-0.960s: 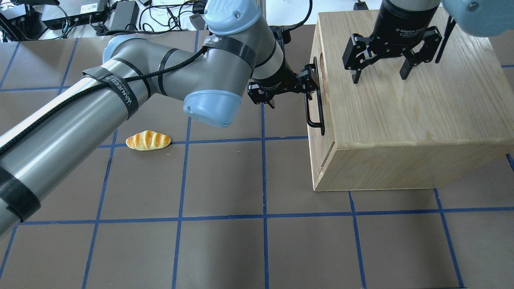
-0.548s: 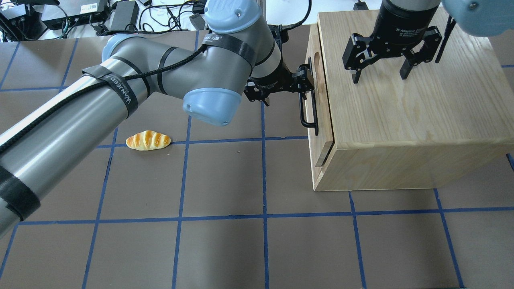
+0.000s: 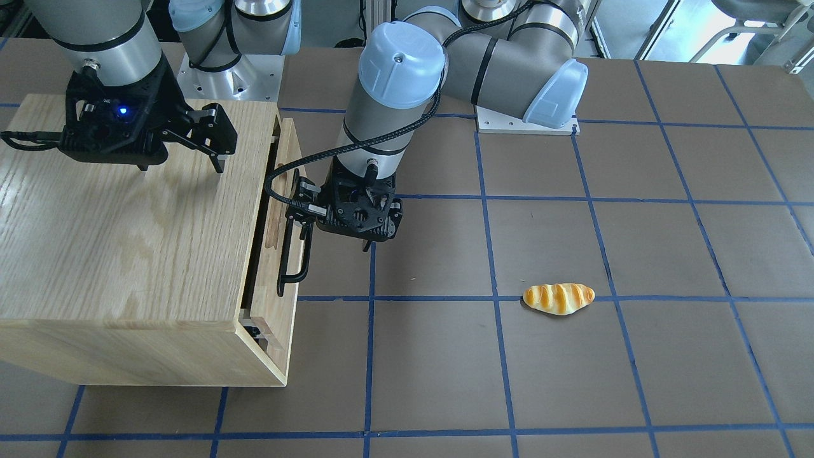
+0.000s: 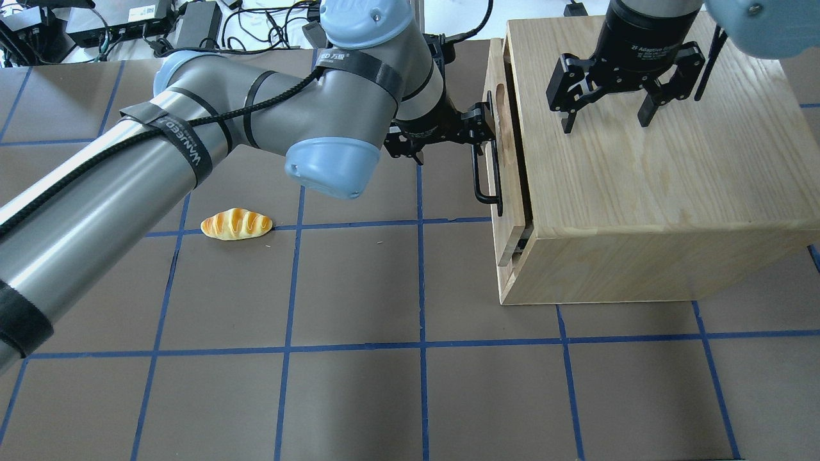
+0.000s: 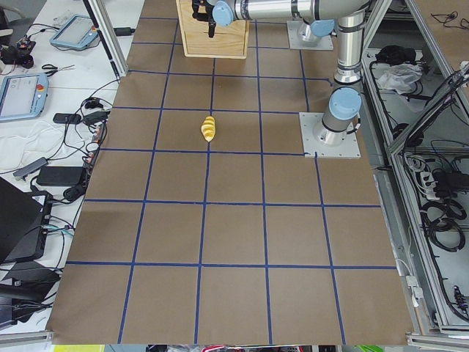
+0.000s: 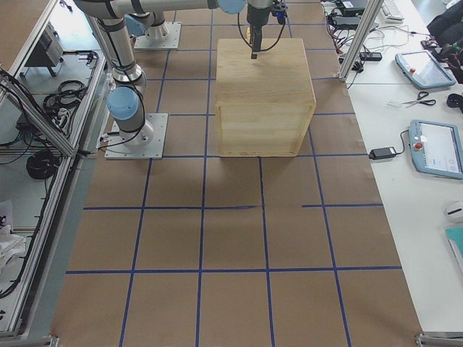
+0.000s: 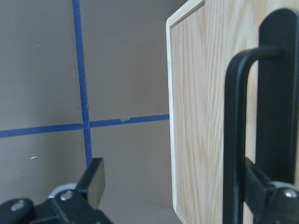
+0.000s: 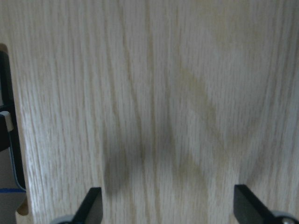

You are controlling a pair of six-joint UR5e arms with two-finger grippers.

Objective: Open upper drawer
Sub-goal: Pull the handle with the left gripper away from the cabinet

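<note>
The upper drawer (image 4: 507, 221) has a pale front and a long black bar handle (image 4: 479, 182). It stands pulled out a little from the oak cabinet (image 4: 640, 160), with a dark gap behind its front (image 3: 289, 191). My left gripper (image 4: 451, 144) is open, with one finger hooked behind the handle (image 7: 235, 140) and the other finger (image 7: 96, 179) out in the free air. My right gripper (image 4: 605, 121) is open, with its fingertips just above the cabinet top (image 8: 154, 93).
A toy bread roll (image 4: 236, 224) lies on the brown mat to the left of the cabinet, well apart from both arms; it also shows in the front view (image 3: 558, 298). Cables and power bricks (image 4: 160, 25) lie past the table's far edge.
The left gripper has moved left with the handle, and the drawer front has slid out of the cabinet, opening a gap. The right gripper has stayed just above the cabinet top.
</note>
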